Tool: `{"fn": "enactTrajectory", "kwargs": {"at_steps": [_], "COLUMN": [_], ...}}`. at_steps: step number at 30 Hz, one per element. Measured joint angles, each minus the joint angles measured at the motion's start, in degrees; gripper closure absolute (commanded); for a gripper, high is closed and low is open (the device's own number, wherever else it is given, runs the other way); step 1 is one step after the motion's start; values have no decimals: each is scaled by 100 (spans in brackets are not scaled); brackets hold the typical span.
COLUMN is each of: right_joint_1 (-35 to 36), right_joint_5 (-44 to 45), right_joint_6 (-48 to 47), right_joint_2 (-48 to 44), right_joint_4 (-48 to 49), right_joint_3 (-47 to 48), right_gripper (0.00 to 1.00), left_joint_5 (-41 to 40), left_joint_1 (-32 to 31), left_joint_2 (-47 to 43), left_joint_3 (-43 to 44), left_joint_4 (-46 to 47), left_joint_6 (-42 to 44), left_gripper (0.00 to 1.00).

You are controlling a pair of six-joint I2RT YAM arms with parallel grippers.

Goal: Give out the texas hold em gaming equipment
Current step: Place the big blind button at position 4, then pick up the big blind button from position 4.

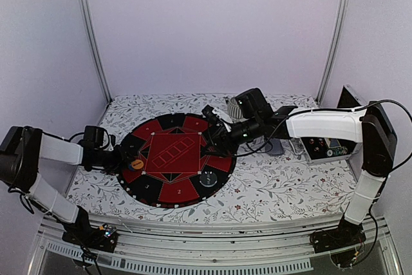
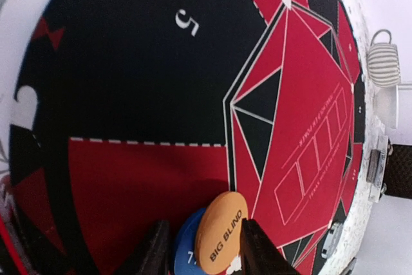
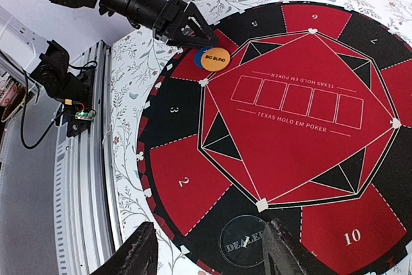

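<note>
An orange chip marked BIG BLIND (image 2: pixel 221 235) leans tilted on a blue chip (image 2: pixel 187 249), both on a red sector of the round red-and-black mat (image 1: pixel 168 159). My left gripper (image 2: pixel 203 227) is open around them; its right finger touches the orange chip's edge and its left finger stands clear of the blue chip. From the right wrist the same pair shows at the left arm's fingertips, orange chip (image 3: pixel 215 59) over blue chip (image 3: pixel 199 58). A black DEALER chip (image 3: pixel 243 241) lies flat on the mat. My right gripper (image 3: pixel 209 227) hangs open above it, holding nothing.
A ribbed grey cup (image 1: pixel 234 107) stands behind the mat by the right arm, with a white bowl (image 2: pixel 388 106) beside it. An open case with poker chips sits at the right. The floral cloth (image 1: pixel 283 185) covers the table.
</note>
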Motion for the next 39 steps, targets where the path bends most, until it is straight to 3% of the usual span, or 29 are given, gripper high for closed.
{"fn": "enactTrajectory", "kwargs": {"at_steps": [7,10,11,13,15,20,32,39], "right_joint_1": [0,0,0,0,0,0,0,0], "right_joint_5": [-20,-48,-66,-96,-116,-146,-155,-155], "right_joint_6": [-15,-35,-39,-52,-70,-92,-98,-114], "right_joint_2": [-140,-175,-177,-177,-177,-177,-247,-302], "right_joint_4": [-2,-2,-2,-2,-4,-24,-116,-140], "right_joint_3": [-13,-13,-15,-20,-20,-33,-153,-223], "right_gripper": [43,42,42,42,42,43,42,42], "left_joint_5": [-855,-1460,-1674,-1956,-2026,-2330,-2337,-2404], "left_joint_1": [-133,-501,-699,-1034,-1233,-1567,-1775,-1799], "left_joint_2": [-131,-201,-190,-160,-15,824,2133,2264], "left_joint_3": [385,621,796,1209,1683,2855,3775,3915], "left_joint_4": [-682,-1174,-1368,-1672,-1980,-2968,-4395,-4629], "left_joint_6": [-46,131,238,520,859,1683,3292,3449], "left_gripper": [30,28,25,7,3,2,2,14]}}
